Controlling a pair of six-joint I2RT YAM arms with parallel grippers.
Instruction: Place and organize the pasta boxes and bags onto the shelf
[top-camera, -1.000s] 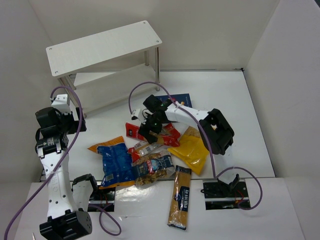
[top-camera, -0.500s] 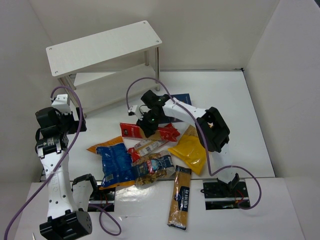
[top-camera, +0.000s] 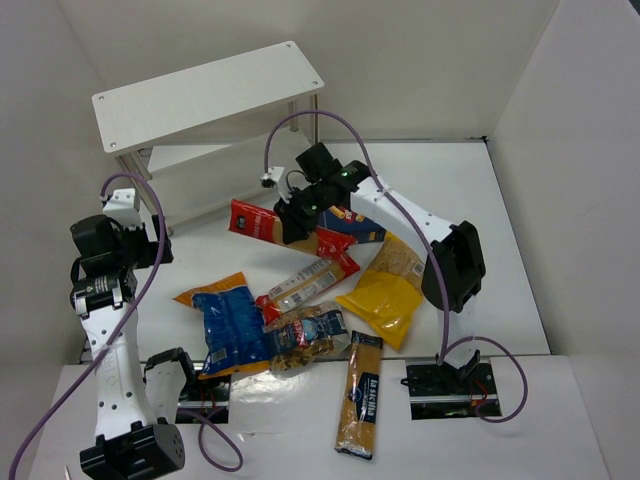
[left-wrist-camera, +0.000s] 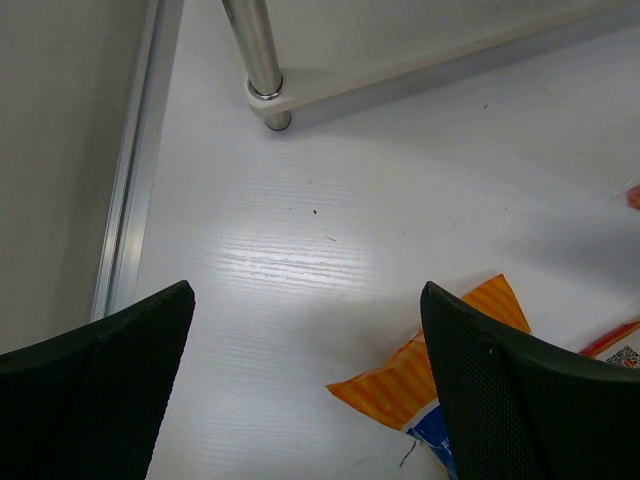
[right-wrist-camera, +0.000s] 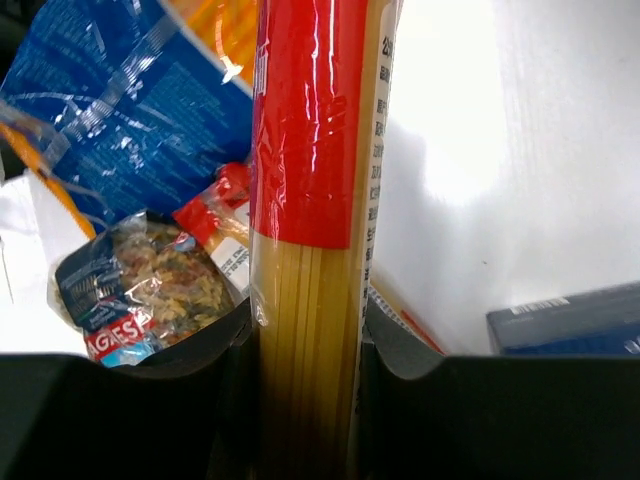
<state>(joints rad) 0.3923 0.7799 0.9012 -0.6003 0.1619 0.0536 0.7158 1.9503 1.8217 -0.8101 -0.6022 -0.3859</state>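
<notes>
Right gripper (top-camera: 298, 218): we are closing it narrowly on the red-and-clear spaghetti pack (top-camera: 255, 222), gripping it near its middle.
Held pack: it is lying slantwise in front of the shelf (top-camera: 210, 95), its red end pointing towards the lower tier, apart from the boards; we cannot tell whether it is clear of the table (top-camera: 470, 200).
Right wrist view: we are seeing the pack run straight out between the two dark fingers (right-wrist-camera: 405, 355).
Left gripper (left-wrist-camera: 305, 300): we are holding it wide apart with nothing in it, over bare table near a shelf post (left-wrist-camera: 255, 50).
Pile: the second red-and-clear pack (top-camera: 310, 282), yellow bag (top-camera: 385, 300), blue-orange bag (top-camera: 225, 325) and clear-brown bag (top-camera: 308, 335) are lying bunched together mid-table.
Dark blue box (top-camera: 362, 226): it is lying partly under the right arm.
Blue-labelled spaghetti pack (top-camera: 360, 395): it is lying at the near edge.
</notes>
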